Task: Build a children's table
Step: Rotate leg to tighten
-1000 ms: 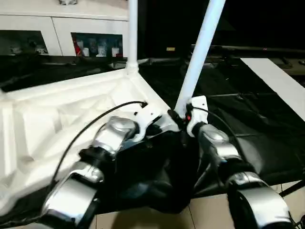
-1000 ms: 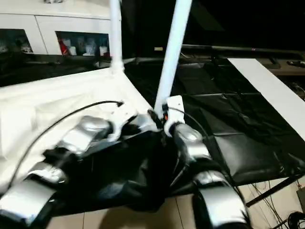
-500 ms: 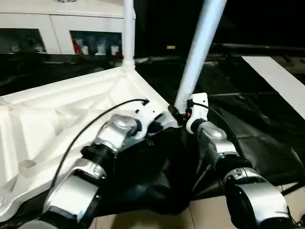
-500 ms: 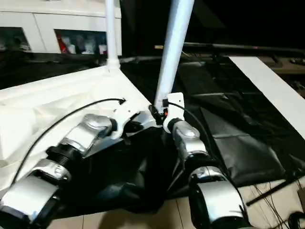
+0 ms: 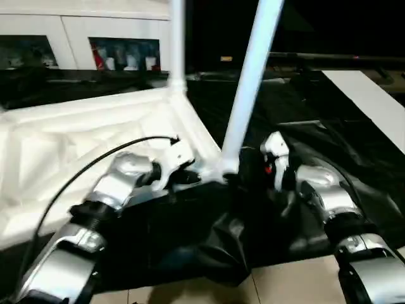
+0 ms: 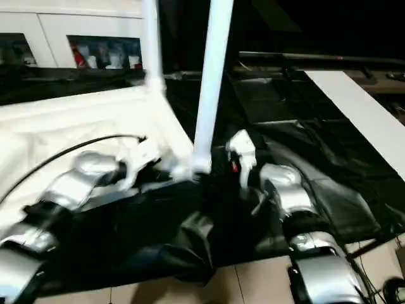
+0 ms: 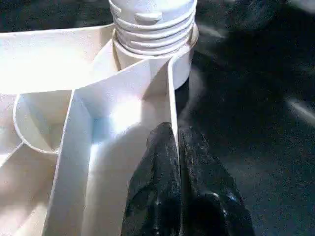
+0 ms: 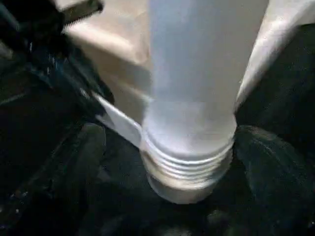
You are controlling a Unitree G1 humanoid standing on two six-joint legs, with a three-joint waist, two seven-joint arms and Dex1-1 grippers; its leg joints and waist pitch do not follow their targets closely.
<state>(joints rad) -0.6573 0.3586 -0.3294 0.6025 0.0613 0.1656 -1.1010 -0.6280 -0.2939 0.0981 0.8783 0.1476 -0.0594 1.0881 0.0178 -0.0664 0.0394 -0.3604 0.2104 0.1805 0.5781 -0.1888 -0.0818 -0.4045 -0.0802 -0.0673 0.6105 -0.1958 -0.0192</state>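
Presently catalogued, left to right: white table top (image 5: 76,145), ribbed underside up, lay at nine o'clock on the black-draped desk (image 5: 329,139). Left claw (image 7: 176,147), pinched shut on a thin rib of the top. Far leg (image 5: 176,38) upright at twelve o'clock. Near leg (image 5: 247,82), threaded base in a corner socket. Right claw (image 8: 172,147), fingers (image 8: 275,167) spread wide either side of the near leg.

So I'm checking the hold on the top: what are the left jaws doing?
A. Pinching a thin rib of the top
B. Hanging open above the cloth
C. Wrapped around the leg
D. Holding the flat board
A: the left gripper is shut on a thin upright rib of the top, just beside the threaded leg in its socket.
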